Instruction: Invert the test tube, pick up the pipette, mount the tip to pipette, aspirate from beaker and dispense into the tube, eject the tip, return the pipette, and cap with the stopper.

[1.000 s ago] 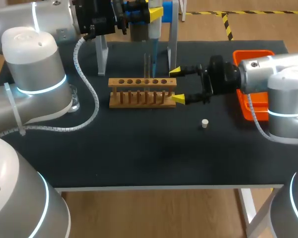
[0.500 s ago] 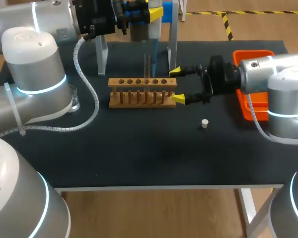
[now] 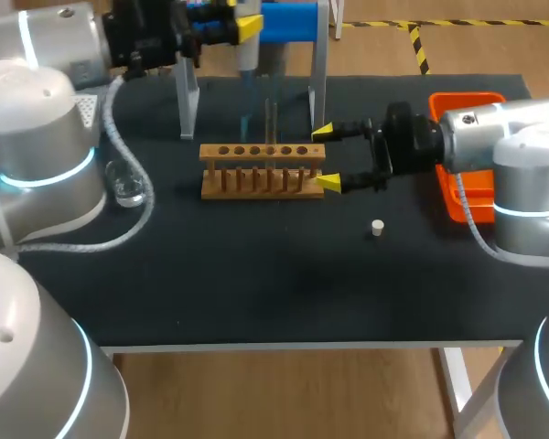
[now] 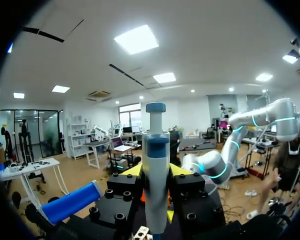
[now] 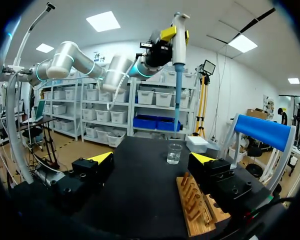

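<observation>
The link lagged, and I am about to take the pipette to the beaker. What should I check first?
1. Pipette held in left gripper: ok, clamped between the yellow tips.
2. Tip on the pipette: ok, blue tip mounted.
3. Pipette above beaker: not ok, it hangs behind the rack.
4. Liquid in the beaker: ok, clear liquid inside.
5. Right gripper out of the way: ok, open at the rack's right end.

- A table (image 3: 256, 283) with a matte black top is seen from above.
- Its front edge (image 3: 302, 346) is finished in a pale strip.
- A white leg (image 3: 457, 389) is seen below its front right corner.
</observation>
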Action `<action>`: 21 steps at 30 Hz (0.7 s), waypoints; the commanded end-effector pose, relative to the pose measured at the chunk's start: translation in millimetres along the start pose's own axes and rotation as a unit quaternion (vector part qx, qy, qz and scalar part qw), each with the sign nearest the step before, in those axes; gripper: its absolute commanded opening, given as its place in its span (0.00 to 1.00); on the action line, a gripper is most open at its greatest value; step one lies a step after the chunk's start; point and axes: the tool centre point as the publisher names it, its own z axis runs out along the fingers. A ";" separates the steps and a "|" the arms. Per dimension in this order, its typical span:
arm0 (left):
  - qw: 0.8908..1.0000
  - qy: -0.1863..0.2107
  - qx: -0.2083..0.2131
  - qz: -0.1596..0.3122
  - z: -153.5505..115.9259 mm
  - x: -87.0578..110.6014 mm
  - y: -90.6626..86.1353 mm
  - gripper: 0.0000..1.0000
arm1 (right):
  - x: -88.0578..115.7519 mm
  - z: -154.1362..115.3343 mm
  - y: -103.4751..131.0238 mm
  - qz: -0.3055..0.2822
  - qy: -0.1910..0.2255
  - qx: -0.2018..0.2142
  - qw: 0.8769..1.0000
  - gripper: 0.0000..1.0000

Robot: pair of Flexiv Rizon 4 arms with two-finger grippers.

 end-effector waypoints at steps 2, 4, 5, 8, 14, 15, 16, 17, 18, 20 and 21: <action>1.000 -0.025 0.003 0.005 -66.9 0.1 9.5 0.00 | 0.4 0.0 0.4 0.000 0.000 0.001 1.000 1.00; 0.999 -0.038 0.003 0.010 -79.6 -4.2 12.9 0.00 | 0.4 0.0 0.4 0.000 0.000 0.001 1.000 1.00; 0.999 -0.044 0.000 0.011 -85.5 -6.6 14.5 0.00 | 0.4 0.0 0.4 0.000 0.000 0.001 1.000 1.00; 0.998 -0.059 0.001 0.020 -106.9 -13.9 18.9 0.00 | 0.4 0.0 0.4 0.000 0.000 0.001 1.000 1.00; 0.996 -0.081 -0.004 0.030 -135.0 -27.2 25.9 0.00 | 0.4 0.0 0.4 0.000 0.000 0.001 1.000 1.00; 0.996 -0.082 -0.004 0.030 -138.5 -29.7 27.8 0.00 | 0.4 0.0 0.4 0.000 0.000 0.001 1.000 1.00; 0.996 -0.084 -0.004 0.031 -141.4 -32.3 30.0 0.00 | 0.4 0.0 0.4 0.000 0.000 0.001 1.000 1.00; 0.996 -0.086 -0.003 0.031 -144.7 -34.9 32.1 0.00 | 0.4 0.0 0.4 0.000 0.000 0.001 1.000 1.00; 0.996 -0.088 -0.003 0.031 -148.4 -38.2 34.4 0.00 | 0.4 0.0 0.4 0.000 0.000 0.001 1.000 1.00; 0.995 -0.089 -0.002 0.032 -155.8 -44.9 39.9 0.00 | 0.4 0.0 0.4 0.000 0.000 0.001 1.000 1.00; 0.995 -0.090 -0.001 0.032 -159.0 -47.7 42.4 0.00 | 0.4 0.0 0.4 0.000 0.000 0.001 1.000 1.00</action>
